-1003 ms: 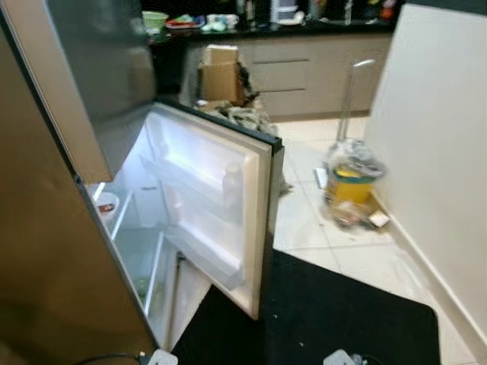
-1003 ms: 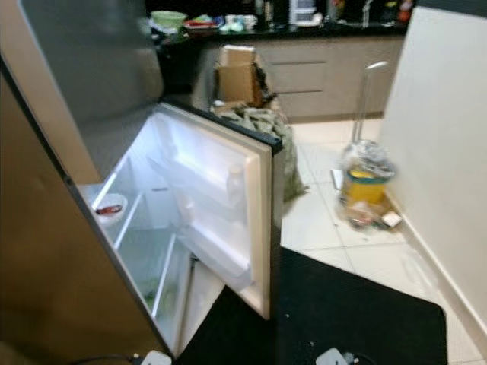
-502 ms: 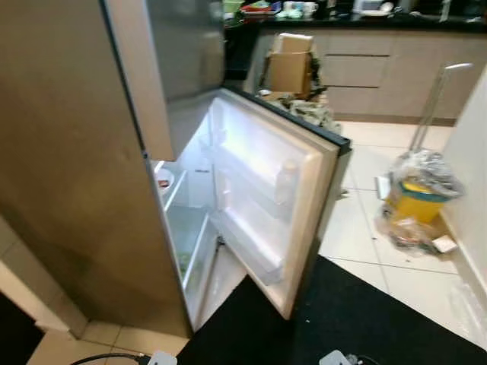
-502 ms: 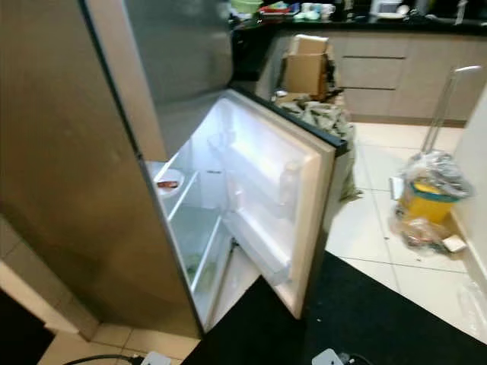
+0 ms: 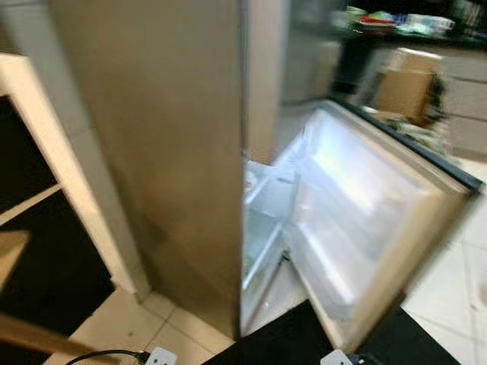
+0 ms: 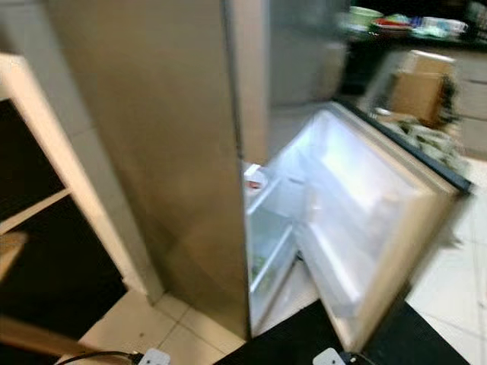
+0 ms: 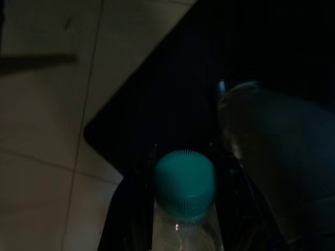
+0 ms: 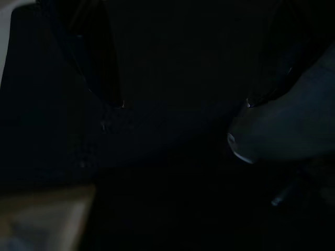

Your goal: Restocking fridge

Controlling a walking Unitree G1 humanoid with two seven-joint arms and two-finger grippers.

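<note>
The steel fridge stands straight ahead. Its lower door is swung wide open to the right, showing white door racks. Inside are glass shelves and a small white bowl with something red in it. In the left wrist view my left gripper is shut on a clear bottle with a teal cap, held low over the black mat and pale tiles. The right wrist view is very dark; my right gripper hangs idle, its two fingers apart with nothing between them.
A pale wall edge, with black mats on the floor and part of a wooden table beyond it, stands left of the fridge. A black mat lies before the open door. A cardboard box and a dark counter with dishes stand at the back right. The cable and white pieces low in view are parts of my own grippers.
The camera has swung left, so the fridge and its open door now sit further right and part of a wooden table has come into view. The picture is blurred.
</note>
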